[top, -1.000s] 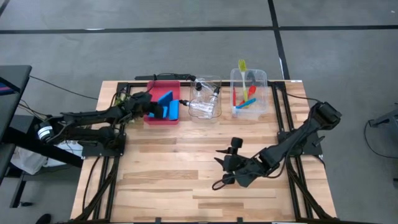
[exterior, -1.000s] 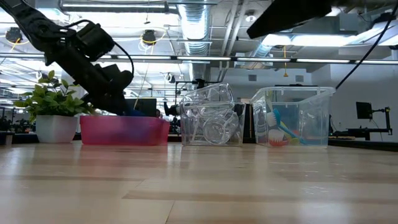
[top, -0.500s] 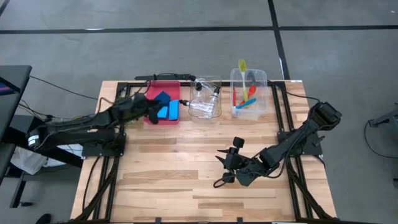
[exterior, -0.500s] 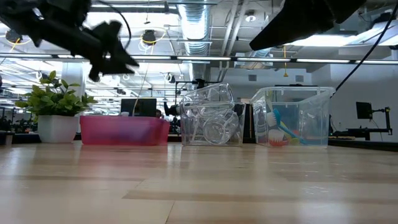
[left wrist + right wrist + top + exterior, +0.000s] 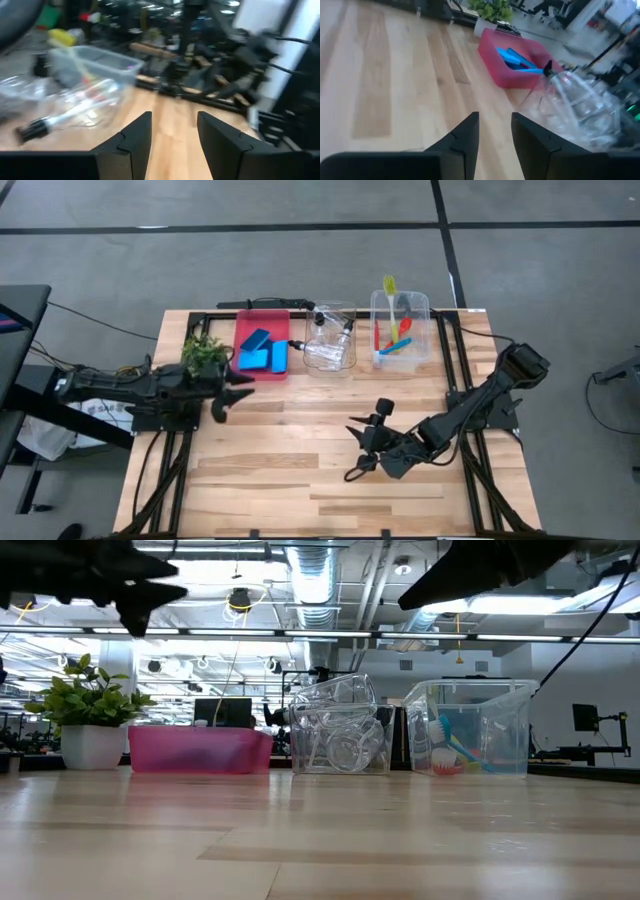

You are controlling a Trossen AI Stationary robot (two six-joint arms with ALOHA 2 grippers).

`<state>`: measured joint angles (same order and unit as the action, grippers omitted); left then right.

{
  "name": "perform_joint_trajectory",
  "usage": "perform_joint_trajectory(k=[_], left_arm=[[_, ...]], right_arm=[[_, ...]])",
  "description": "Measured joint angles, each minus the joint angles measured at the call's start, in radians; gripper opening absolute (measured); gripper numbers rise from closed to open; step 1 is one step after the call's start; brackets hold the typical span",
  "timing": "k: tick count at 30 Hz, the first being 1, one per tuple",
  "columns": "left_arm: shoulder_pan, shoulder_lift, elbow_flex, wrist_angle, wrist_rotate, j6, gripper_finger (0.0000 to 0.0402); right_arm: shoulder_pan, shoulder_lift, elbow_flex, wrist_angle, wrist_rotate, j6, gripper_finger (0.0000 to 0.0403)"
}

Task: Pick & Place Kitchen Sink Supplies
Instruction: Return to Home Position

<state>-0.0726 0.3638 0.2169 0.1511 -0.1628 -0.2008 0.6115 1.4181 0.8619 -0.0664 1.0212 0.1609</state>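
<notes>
Item 1, left gripper (image 5: 232, 396): we find it over the left part of the table (image 5: 270, 480), just in front of the small plant (image 5: 203, 352) and short of the red tray (image 5: 266, 323). The fingers are partly open, with nothing between them

Item 2, right gripper (image 5: 351, 450): over the middle of the table, toward the right, well apart from the bins. In its wrist view we see a narrow gap between the fingers and nothing held

Item 3, blue sponges (image 5: 255, 340): we count three, all lying in the red tray at the back of the table. Two lie side by side and one is tilted behind them

Item 4, bottles (image 5: 328, 355): clear with black caps, heaped in the clear bin (image 5: 345, 310) just right of the tray. We cannot tell their number

Item 5, brushes: a yellow-green brush (image 5: 389, 285), a red brush (image 5: 377, 338) and a blue brush (image 5: 397, 344) sit in the second clear bin (image 5: 425, 305), just right of the bottle bin. The yellow-green head rises above the rim
</notes>
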Motion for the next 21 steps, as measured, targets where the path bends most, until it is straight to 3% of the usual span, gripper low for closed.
perform_joint_trajectory(k=[3,10,15,21], left_arm=[[-0.084,-0.064,-0.033,0.017,-0.024,0.033,0.0159],[-0.222,-0.217,-0.103,0.04,-0.213,0.096,0.0159],[-0.255,-0.296,-0.156,0.041,-0.227,0.091,0.0159],[-0.264,-0.324,-0.195,0.041,-0.227,0.069,0.0159]], right_arm=[[0.01,-0.001,0.0,0.022,-0.012,0.087,0.0108],[0.011,-0.066,0.0,0.03,-0.189,0.128,0.0108],[0.038,-0.155,-0.012,0.032,-0.237,0.111,0.0108],[0.069,-0.364,-0.208,0.195,-0.315,0.069,0.0108]])
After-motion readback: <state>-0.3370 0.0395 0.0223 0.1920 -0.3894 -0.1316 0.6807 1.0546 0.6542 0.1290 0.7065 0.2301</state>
